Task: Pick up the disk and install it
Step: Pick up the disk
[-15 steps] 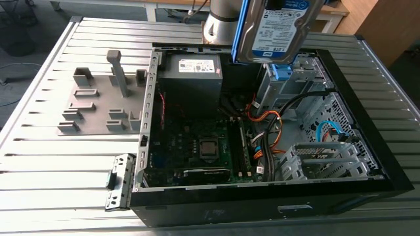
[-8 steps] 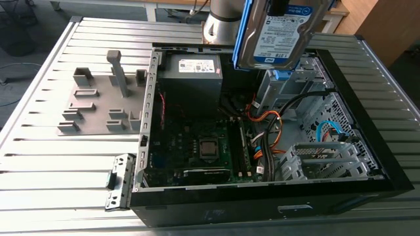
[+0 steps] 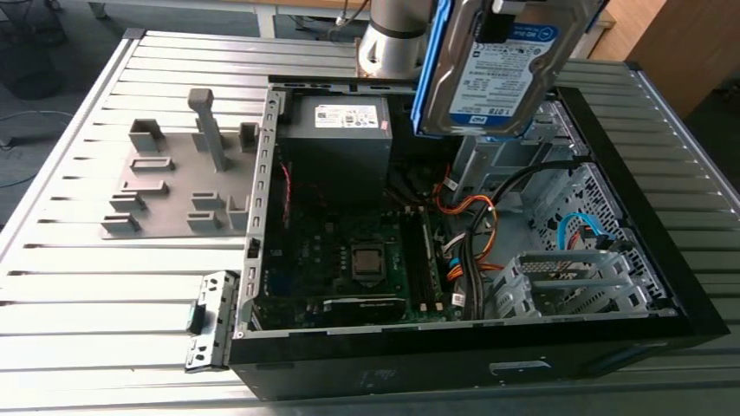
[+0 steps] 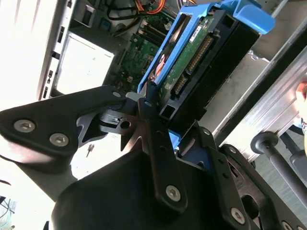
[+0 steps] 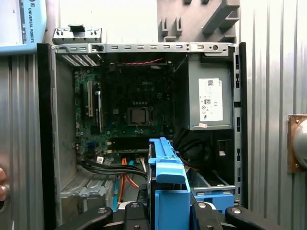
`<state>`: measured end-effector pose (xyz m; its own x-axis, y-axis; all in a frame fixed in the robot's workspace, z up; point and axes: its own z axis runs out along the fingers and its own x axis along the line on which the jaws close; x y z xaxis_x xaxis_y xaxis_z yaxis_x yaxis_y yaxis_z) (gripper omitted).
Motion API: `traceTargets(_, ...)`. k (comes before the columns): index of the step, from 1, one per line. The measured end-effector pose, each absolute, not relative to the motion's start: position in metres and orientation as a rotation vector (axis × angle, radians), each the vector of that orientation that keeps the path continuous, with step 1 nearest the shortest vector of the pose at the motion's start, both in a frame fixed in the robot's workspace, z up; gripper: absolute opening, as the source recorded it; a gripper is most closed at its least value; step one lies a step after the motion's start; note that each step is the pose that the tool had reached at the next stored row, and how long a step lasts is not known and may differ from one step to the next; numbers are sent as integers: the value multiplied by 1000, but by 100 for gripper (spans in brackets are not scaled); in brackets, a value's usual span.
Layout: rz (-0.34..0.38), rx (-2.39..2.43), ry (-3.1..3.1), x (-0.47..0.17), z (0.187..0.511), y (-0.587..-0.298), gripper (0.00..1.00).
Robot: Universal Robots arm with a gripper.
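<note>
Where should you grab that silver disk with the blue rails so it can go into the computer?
Take the disk by one short end, coming from above, with a finger on each side, as the hand grips it now. It is flat and hangs nearly on end over the open computer case, which probably leaves its lower end free.

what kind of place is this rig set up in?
Probably a robotics lab or test bench for PC assembly: an open computer case lies on a ribbed metal table, a grey slotted fixture sits beside it, and the gripper holds the disk above the case.
</note>
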<state>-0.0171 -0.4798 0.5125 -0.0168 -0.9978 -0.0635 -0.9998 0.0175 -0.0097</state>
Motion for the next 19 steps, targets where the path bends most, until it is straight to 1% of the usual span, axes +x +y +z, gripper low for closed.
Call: traceTargets(19,58,-2165,2203,-17,509,-507,36)
